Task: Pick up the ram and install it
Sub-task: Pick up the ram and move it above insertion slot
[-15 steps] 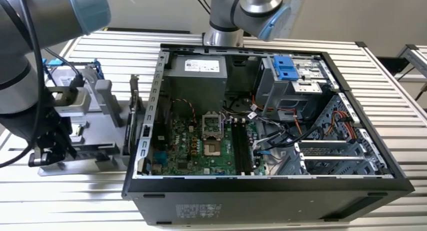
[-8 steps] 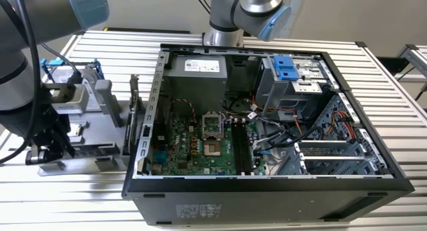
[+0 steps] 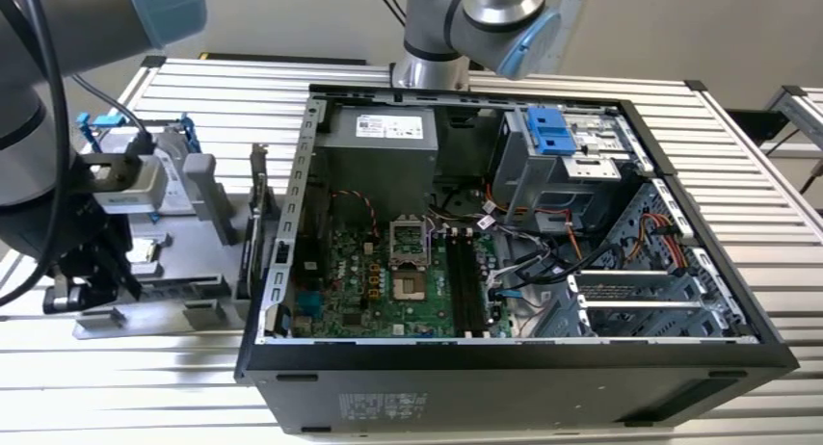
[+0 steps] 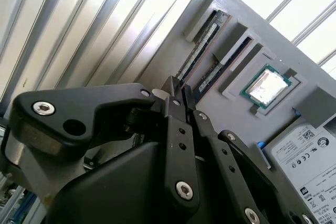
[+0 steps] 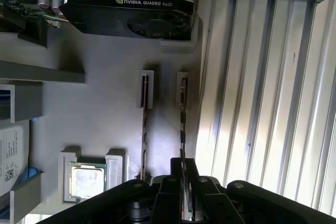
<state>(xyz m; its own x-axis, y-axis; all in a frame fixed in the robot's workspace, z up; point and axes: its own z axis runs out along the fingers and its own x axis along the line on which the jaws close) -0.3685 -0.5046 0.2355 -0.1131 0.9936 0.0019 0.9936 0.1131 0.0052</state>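
Grey tray [image 5: 105,114], ram [image 5: 182,114] edge-up above slot, fingers [image 5: 192,177] pinching end

The ram [image 5: 182,121], a thin dark strip, is held on edge above the grey tray's [image 5: 105,124] outermost slot.

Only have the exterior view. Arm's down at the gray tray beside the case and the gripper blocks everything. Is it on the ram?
Observer: Yes. In the first wrist view the gripper is lined up on the ram, which runs straight into it.
Operator: More than one stick there?
Observer: Two, one standing on edge in its slot, the other held above its own. The second stick is untouched; the gripper is at the one nearer the tray edge.
Operator: Lifted yet?
Observer: Yes, it's out of its slot. Its far end is above its gray holder.
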